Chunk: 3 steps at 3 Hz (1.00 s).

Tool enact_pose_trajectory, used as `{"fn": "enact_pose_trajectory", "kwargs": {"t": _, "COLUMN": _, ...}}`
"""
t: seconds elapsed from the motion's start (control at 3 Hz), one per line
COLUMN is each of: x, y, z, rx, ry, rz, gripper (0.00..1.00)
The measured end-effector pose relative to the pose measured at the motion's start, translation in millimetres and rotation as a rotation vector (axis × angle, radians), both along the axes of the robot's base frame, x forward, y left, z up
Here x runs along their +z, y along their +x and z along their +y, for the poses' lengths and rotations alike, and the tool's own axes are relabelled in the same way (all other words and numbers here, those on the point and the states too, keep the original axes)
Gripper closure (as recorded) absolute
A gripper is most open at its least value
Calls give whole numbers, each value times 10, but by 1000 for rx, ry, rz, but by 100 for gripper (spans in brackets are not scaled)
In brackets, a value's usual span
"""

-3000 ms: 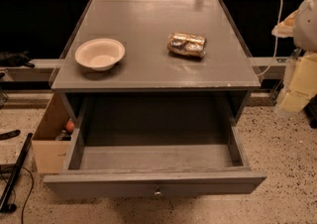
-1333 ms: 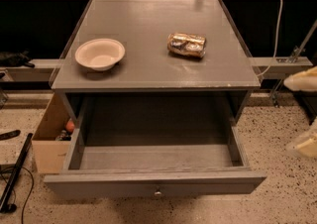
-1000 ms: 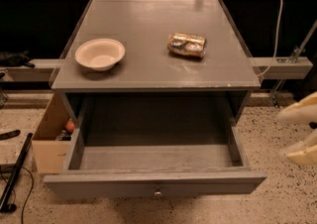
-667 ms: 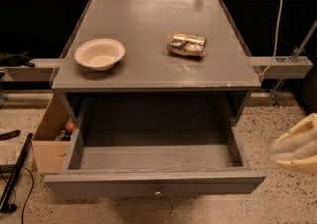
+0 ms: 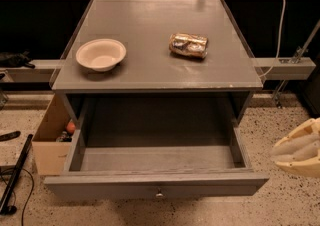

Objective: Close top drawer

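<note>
Drawer (image 5: pixel 155 186) is pulled well out from under the bench (image 5: pixel 150 17), with its bare interior in plain sight. I see the knob (image 5: pixel 159 194) at the centre of its front, near the bottom edge of view.

Claw (image 5: pixel 289 151) hangs low at the right edge, above the speckled floor (image 5: pixel 280 205). It is just right of the drawer's front corner and not touching it. It is closed.

On the bench: white bowl (image 5: pixel 101 54) at left, upright; crumpled can (image 5: pixel 188 45) at right, on its side, well apart from the bowl.

Cardboard box (image 5: pixel 50 142) sits on the floor against the drawer's left side.
</note>
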<state>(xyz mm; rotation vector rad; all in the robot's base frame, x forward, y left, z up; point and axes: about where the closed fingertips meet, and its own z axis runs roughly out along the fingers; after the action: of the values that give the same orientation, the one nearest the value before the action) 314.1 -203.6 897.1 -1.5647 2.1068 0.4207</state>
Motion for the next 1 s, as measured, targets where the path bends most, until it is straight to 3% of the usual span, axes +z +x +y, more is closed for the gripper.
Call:
{"fn": "enact_pose_trajectory", "kwargs": {"t": 0.67, "x": -972, "y": -125, "z": 358, "rx": 71, "ry": 30, "rz": 167, "gripper": 100}}
{"fn": "enact_pose_trajectory", "kwargs": {"t": 1.0, "x": -1387, "y": -117, "z": 565, "rx": 108, "ry": 44, "rz": 224, "gripper": 100}}
